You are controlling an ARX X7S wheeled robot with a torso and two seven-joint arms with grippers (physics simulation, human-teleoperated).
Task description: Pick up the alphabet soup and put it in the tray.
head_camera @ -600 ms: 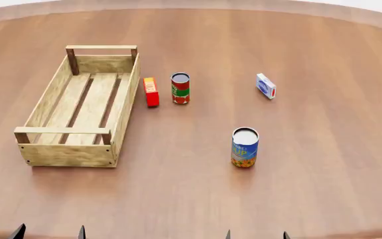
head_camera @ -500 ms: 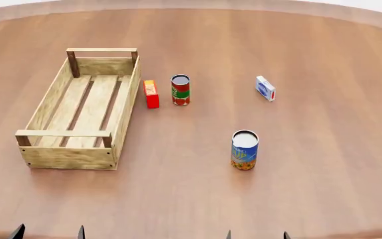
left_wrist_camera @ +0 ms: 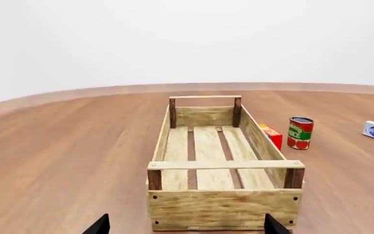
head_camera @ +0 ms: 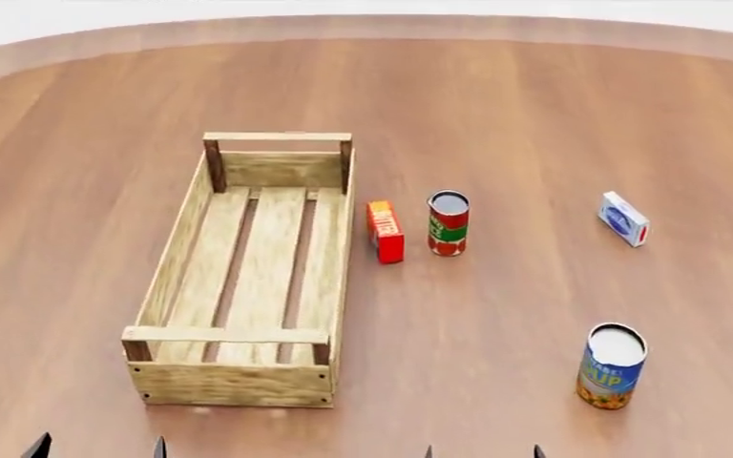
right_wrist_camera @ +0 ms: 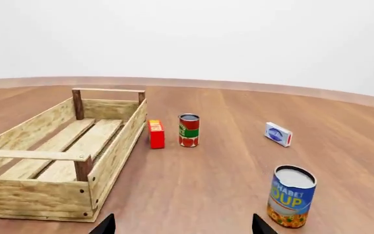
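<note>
The alphabet soup can (head_camera: 611, 366), blue label with yellow letters and an orange-red lower band, stands upright on the table at the right front; it also shows in the right wrist view (right_wrist_camera: 291, 196). The tray (head_camera: 255, 270), a light-wood slatted crate, lies left of centre and is empty; it fills the left wrist view (left_wrist_camera: 221, 165) and shows in the right wrist view (right_wrist_camera: 57, 156). My left gripper (head_camera: 96, 447) is open at the bottom edge, in front of the tray. My right gripper (head_camera: 483, 451) is open, left of and nearer than the soup can. Both are empty.
A red-and-green can (head_camera: 449, 223) and a small red box (head_camera: 386, 232) stand just right of the tray. A small white-and-blue box (head_camera: 624, 218) lies at the far right. The round wooden table's far edge (head_camera: 366, 27) curves across the back.
The head view has shifted: everything on the table now appears further right and lower in the picture. The objects themselves have not moved relative to each other.
</note>
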